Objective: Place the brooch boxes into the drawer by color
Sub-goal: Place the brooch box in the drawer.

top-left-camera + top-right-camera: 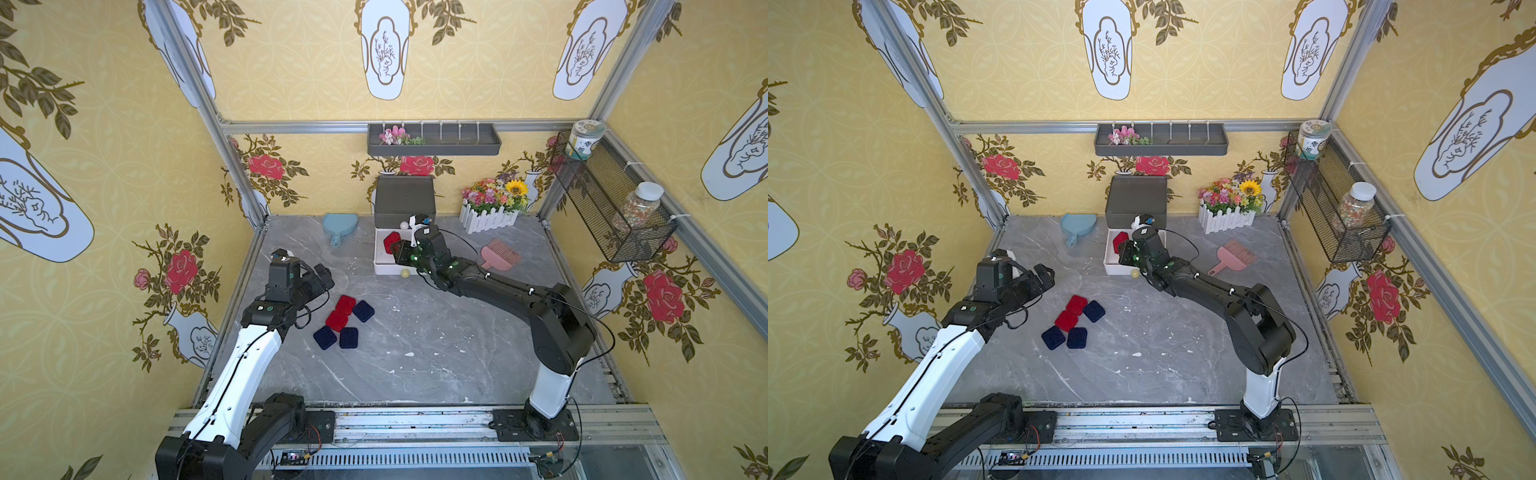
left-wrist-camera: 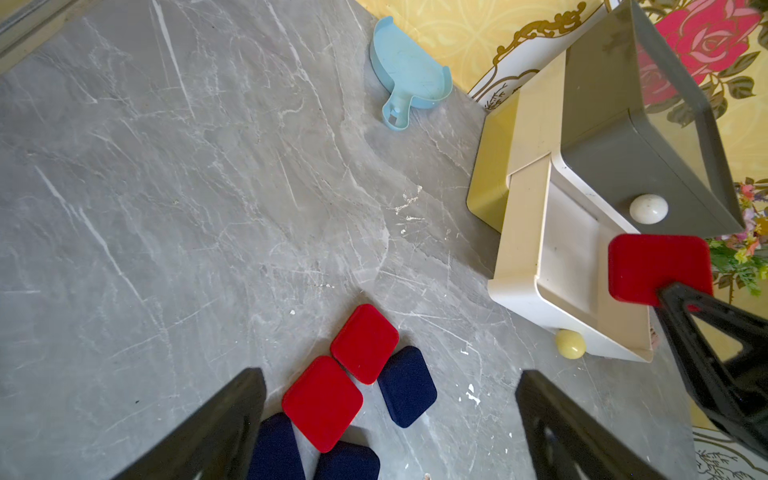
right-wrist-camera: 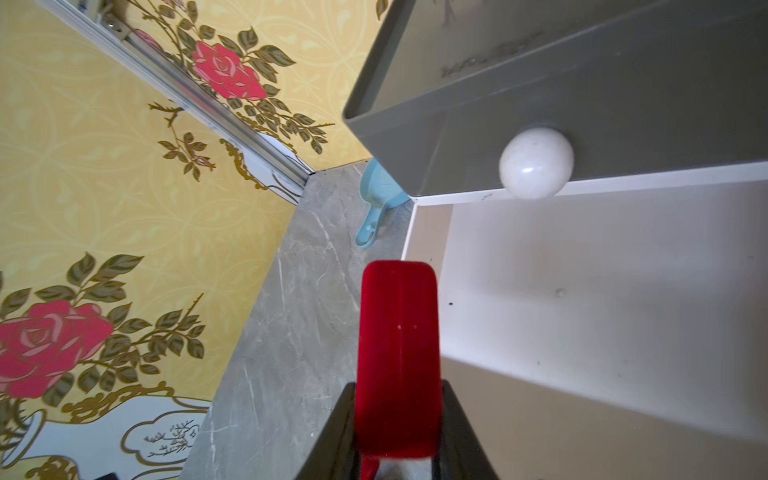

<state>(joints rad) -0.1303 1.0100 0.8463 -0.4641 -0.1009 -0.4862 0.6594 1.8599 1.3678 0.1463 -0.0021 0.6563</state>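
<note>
A red brooch box [image 3: 397,332] is pinched on edge in the right gripper [image 3: 399,419]. The two fingers press its broad velvet faces, so its thin rim points forward. Held that way, the case needs only a narrow grip and should slide down past a drawer wall without catching.

It hangs just ahead of the fingertips over the pulled-out white drawer [image 3: 582,299], close to one side wall and, as far as the wrist view shows, not touching it. The drawer is drawn out so a box can be let go from above. The part of its floor that shows is bare (so this is probably the first red one to go in, though some of the floor is hidden). Beyond the held box is the dark grey drawer [image 3: 540,83], shut, with its white knob [image 3: 536,164] just past the box's rim. The olive-yellow drawer [image 2: 490,174] underneath is shut too.

The left gripper [image 2: 390,440] is spread wide and carries nothing. Under its fingers, on the marble tabletop [image 2: 166,208], lie two loose red boxes [image 2: 365,343], touching each other, with three navy boxes [image 2: 407,386] packed close around them. Waiting over that pile, the left arm looks ready to take the next case while the right arm finishes. No black box shows in any view.

Well ahead of the left gripper lies a light blue dustpan [image 2: 411,70], clear of the work.
</note>
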